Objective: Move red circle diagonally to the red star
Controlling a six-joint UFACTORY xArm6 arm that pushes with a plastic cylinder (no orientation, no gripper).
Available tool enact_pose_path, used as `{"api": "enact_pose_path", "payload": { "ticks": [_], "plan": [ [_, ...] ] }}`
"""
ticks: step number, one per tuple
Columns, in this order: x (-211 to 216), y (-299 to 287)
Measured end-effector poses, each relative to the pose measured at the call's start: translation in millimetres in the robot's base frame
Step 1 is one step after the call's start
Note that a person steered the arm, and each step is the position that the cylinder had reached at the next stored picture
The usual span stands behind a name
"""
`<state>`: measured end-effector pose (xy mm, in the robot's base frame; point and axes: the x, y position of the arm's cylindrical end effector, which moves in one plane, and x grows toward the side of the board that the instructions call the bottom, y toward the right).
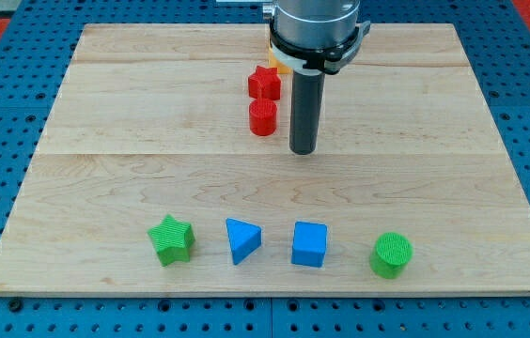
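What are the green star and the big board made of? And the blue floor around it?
The green star looks like matte plastic, probably 3D-printed: fine ridges show on its faces. The board looks like pale unvarnished or lightly finished wood: grain lines and plank seams run across it. The blue surround has rows of holes, like a pegboard; metal or plastic, I cannot tell which.

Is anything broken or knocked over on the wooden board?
Nothing stands out. The red circle sits upright just below the red star, my tip to their right. An orange block peeks from behind the arm. Four blocks line the bottom.
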<state>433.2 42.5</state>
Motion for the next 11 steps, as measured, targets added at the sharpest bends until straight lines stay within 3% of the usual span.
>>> {"api": "enact_pose_path", "payload": {
  "ticks": [1,3,4,6,8,9,11],
  "plan": [
    [-29,-40],
    [-38,-24],
    [-62,3],
    [-76,-86],
    [-34,-68],
    [-44,-44],
    [-100,-58]
  ]
}}
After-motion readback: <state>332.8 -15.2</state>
